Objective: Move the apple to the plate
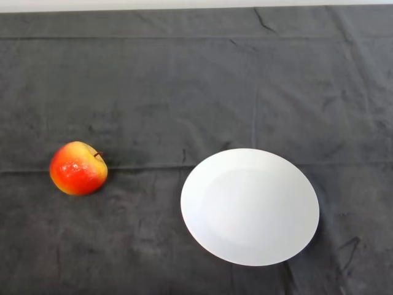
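Head view — looking down, cloth-covered table [184, 80]

Even, soft overhead light falls on the dark cloth [184, 80], leaving faint shadows beside the apple [78, 168] and plate [250, 206], and small glints on the apple's skin.

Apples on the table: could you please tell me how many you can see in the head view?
1. The apple lies on the dark cloth at the left, apart from the white plate to its right. Nothing in view could hide another.
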You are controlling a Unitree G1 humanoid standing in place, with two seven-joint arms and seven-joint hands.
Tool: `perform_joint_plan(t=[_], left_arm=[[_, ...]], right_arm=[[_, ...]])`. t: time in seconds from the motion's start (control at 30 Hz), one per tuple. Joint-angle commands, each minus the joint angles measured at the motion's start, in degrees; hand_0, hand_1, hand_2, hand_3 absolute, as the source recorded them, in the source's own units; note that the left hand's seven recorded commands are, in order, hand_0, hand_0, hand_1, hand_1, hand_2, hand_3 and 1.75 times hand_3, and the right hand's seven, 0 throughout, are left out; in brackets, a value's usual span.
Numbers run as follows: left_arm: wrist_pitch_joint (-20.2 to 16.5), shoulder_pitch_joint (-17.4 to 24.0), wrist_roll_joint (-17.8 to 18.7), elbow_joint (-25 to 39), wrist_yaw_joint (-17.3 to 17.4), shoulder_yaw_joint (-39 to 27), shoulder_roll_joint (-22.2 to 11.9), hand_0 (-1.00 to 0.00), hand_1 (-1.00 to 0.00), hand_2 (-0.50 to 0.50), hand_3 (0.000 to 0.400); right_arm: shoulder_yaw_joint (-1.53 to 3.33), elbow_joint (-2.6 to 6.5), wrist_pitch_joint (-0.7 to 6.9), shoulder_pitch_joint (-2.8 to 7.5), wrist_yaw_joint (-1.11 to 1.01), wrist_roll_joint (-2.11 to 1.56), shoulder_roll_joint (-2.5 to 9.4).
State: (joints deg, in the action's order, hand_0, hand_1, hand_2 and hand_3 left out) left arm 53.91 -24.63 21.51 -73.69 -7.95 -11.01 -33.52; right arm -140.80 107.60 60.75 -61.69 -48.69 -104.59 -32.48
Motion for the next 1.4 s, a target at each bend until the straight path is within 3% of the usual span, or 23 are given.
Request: perform_joint_plan(t=[0.03,0.7,1.4], left_arm=[[1.7,-3.1,-1.6,-0.6,-0.8,1.8,0.5,0.00,0.00,0.00,0.000],[1.9,-4.3,-12.9,0.0,-2.8,9.3,6.0,0.00,0.00,0.00,0.000],[-0.5,-5.5,-21.4,0.6,-2.1,15.9,11.4,0.00,0.00,0.00,0.000]], right_arm=[[-0.42,-0.54,-0.35,-0.38,0.38,-0.05,-1.23],[-0.42,-0.56,-0.38,-0.38,0.40,-0.05,-1.23],[-0.42,-0.58,-0.42,-0.38,0.43,-0.05,-1.23]])
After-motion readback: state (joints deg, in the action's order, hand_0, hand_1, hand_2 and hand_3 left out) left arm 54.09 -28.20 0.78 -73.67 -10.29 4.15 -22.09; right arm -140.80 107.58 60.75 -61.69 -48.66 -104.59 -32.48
